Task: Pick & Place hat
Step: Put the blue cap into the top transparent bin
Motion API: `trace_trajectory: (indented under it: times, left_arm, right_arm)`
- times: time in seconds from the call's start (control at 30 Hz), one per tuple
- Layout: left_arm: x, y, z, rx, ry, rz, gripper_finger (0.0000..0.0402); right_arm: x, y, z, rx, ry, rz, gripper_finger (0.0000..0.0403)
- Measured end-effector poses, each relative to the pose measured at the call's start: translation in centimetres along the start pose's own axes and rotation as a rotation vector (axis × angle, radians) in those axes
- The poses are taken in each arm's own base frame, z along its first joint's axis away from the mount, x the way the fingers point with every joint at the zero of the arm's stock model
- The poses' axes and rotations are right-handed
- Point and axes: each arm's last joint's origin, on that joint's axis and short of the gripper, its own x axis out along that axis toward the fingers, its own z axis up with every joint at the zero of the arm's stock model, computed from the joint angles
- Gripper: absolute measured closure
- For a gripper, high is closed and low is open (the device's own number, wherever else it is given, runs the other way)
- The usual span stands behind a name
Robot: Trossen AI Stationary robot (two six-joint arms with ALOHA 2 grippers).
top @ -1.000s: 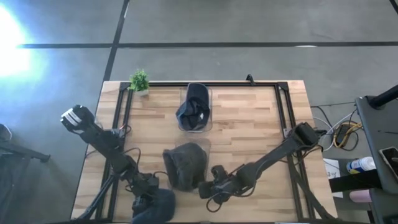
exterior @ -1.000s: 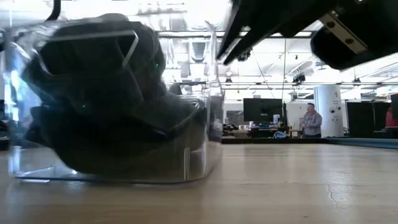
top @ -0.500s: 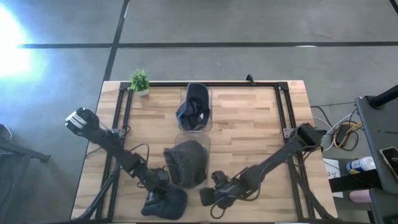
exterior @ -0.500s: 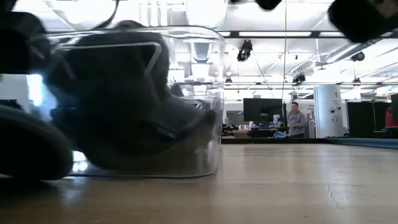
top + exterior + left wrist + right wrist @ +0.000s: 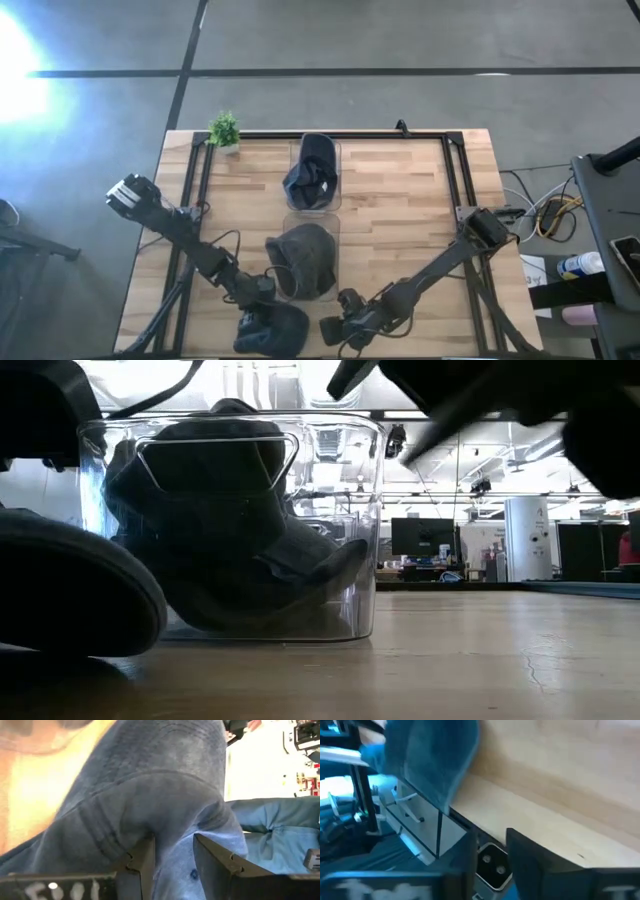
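The dark blue-grey hat (image 5: 272, 328) lies by the table's near edge, left of centre, and fills the left wrist view (image 5: 160, 785). In the low view the hat (image 5: 60, 595) is a dark mound resting on the wood. My left gripper (image 5: 260, 310) reaches in from the far left and is shut on it. My right gripper (image 5: 336, 328) hovers just right of the hat, open and touching nothing. Behind the hat stands a clear bin (image 5: 325, 262) with a grey hat (image 5: 303, 260) inside. My left gripper (image 5: 174, 855) pinches a raised fold of the hat's cloth (image 5: 172, 837) between its two fingers. It comes slanting from the table's far-left side. The hat's underside sits on the table (image 5: 80, 650) below the hold.
A second clear bin (image 5: 335, 185) holding a dark hat (image 5: 312, 172) stands toward the far edge, with a small green plant (image 5: 224, 130) at the far-left corner. A black frame (image 5: 450, 170) runs around the table. Bare wood (image 5: 400, 210) lies on the right.
My left gripper has carried the hat along the near edge toward the table's right, up to the near side of the clear bin. My right gripper has drawn back toward the near edge. The bin with the grey hat has shifted slightly.
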Motion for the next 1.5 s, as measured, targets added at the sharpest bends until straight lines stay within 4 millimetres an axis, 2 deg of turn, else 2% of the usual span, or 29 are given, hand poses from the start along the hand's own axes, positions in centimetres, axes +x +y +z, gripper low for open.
trace_trajectory:
  times: [0.2, 0.37, 0.57, 0.77, 1.0, 1.5]
  left_arm:
    - [0.6, 0.1, -0.1, -0.025, -0.009, 0.017, 0.0274]
    - [1.4, 0.0, 0.2, -0.043, -0.006, 0.032, 0.0274]
    - [2.8, -1.1, 1.1, -0.037, -0.015, 0.019, 0.0274]
    - [3.6, -1.4, 1.6, -0.020, -0.018, 0.029, 0.0274]
    - [3.5, -1.3, 1.8, -0.024, -0.020, 0.034, 0.0274]
    - [3.1, -0.8, 1.7, -0.056, -0.048, 0.128, 0.0274]
  right_arm:
    - [2.4, -0.5, -1.2, -0.019, 0.045, 0.097, 0.0240]
    - [4.2, -0.7, -1.1, -0.056, 0.025, 0.143, 0.0217]
    - [4.9, -0.9, 0.0, -0.081, -0.050, 0.145, 0.0214]
    - [5.5, -0.6, 0.1, -0.087, -0.056, 0.188, 0.0215]
    - [5.7, 0.0, 0.4, -0.107, -0.036, 0.246, 0.0216]
    - [5.7, -0.8, -0.1, -0.015, 0.068, 0.169, 0.0216]
